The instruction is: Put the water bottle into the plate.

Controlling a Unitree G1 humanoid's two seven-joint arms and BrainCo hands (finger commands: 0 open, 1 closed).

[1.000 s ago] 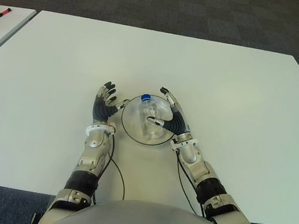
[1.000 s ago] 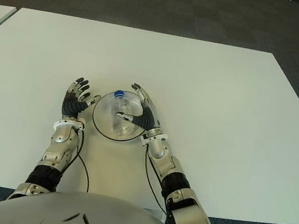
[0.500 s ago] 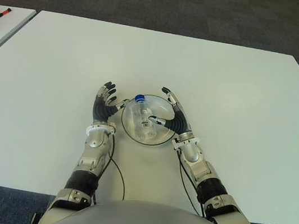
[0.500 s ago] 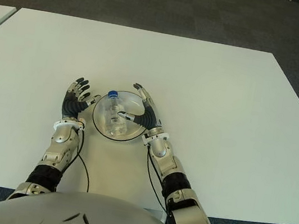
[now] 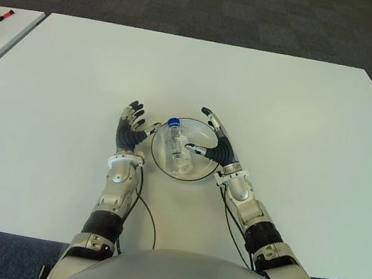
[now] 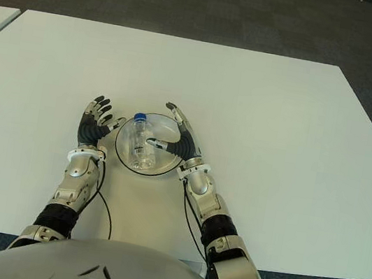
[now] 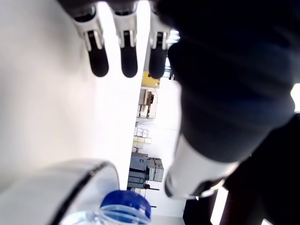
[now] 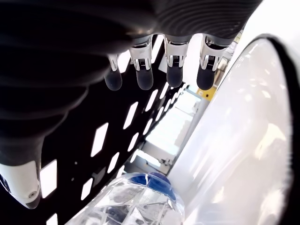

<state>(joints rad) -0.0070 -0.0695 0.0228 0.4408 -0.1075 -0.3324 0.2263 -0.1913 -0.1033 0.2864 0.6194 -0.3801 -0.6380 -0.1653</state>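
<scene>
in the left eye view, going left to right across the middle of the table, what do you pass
Left hand, open → water bottle, lying in the plate → right hand, open at the plate's right edge → bare white table.

Clear blue-capped water bottle (image 5: 178, 148), lying inside dark-rimmed plate (image 5: 198, 173)

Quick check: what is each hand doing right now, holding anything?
Left hand: open, empty, beside the plate.
Right hand: open, released; the water bottle lies in the plate.
</scene>
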